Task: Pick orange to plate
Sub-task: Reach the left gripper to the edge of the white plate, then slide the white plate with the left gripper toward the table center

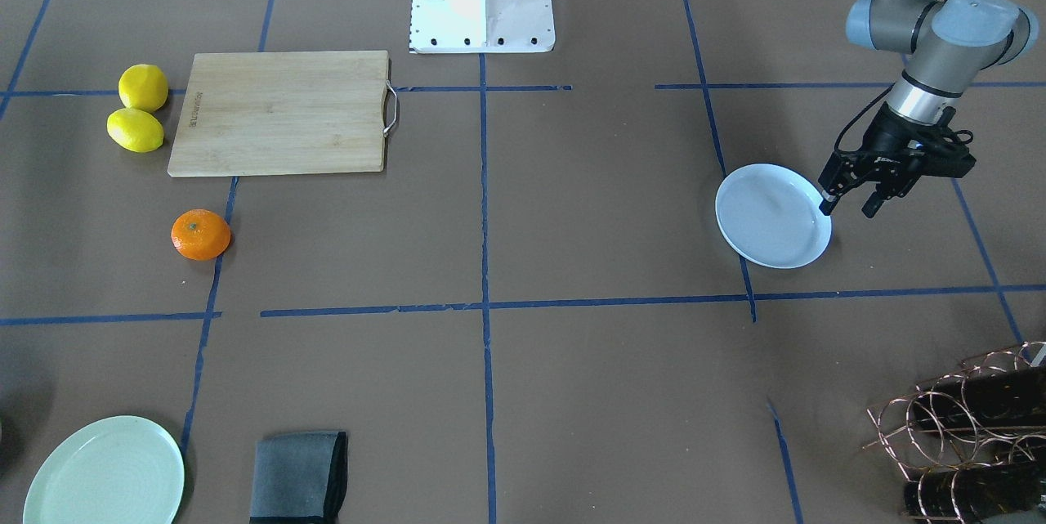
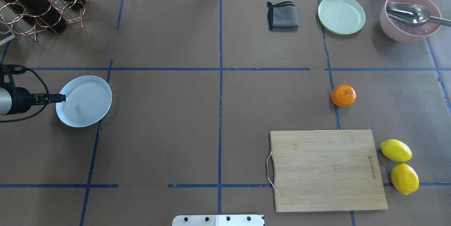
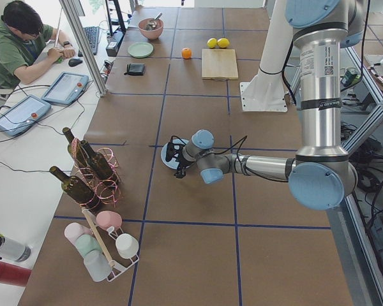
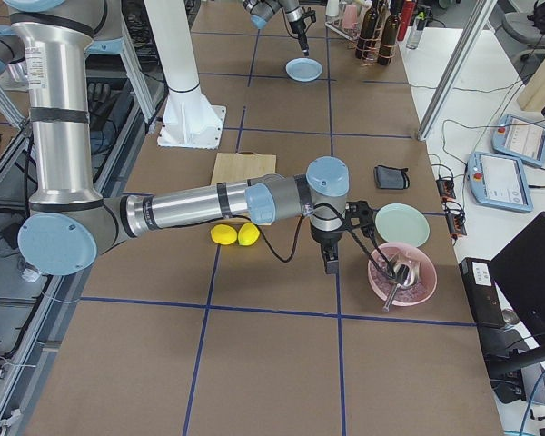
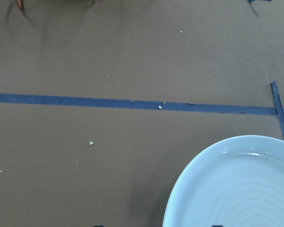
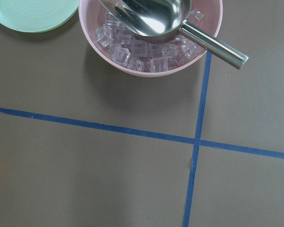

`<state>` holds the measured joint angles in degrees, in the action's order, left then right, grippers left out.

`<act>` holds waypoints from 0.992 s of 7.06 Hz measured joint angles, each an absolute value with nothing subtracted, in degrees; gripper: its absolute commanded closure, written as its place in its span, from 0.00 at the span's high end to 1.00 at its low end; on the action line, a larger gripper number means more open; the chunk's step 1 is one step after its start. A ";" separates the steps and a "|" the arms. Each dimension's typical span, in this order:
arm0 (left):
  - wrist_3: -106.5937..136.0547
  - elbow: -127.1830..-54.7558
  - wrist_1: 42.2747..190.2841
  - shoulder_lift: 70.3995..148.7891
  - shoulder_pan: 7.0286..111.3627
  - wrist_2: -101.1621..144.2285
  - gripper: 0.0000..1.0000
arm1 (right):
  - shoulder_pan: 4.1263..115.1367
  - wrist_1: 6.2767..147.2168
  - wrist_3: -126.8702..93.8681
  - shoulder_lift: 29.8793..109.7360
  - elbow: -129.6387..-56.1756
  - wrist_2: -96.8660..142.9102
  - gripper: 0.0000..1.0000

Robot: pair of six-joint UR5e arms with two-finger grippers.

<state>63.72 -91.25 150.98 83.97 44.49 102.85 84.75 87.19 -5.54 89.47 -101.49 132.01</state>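
Observation:
The orange (image 2: 343, 95) lies alone on the brown table, on the robot's right half, just beyond the cutting board; it also shows in the front view as the orange (image 1: 200, 235). The pale bluish plate (image 2: 86, 102) rests far off on the left half. My left gripper (image 1: 850, 208) hangs low at the plate's (image 1: 768, 217) outer edge, open, one finger over the rim and one outside it, holding nothing. The left wrist view shows part of the plate. My right gripper (image 4: 330, 262) hovers beside the pink bowl; it is open.
A wooden cutting board (image 2: 326, 169) lies near the robot with two lemons (image 2: 396, 150) to its right. Along the far edge are a mint-green plate (image 2: 341, 14), a grey cloth (image 2: 282, 16) and a pink bowl (image 2: 398, 35) of ice with a scoop. A bottle rack (image 2: 35, 4) stands far left.

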 measured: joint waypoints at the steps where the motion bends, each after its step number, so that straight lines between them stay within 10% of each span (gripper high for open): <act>1: 63.82 -91.00 150.99 84.00 43.91 102.65 0.22 | 84.75 87.19 -5.54 89.47 -101.46 132.01 1.00; 2: 63.82 -90.86 150.97 84.02 43.43 102.57 0.00 | 84.76 87.19 -5.54 89.50 -101.44 132.01 1.00; 7: 63.79 -94.12 150.79 84.66 42.73 103.07 0.00 | 84.73 87.19 -5.54 89.48 -101.36 132.01 1.00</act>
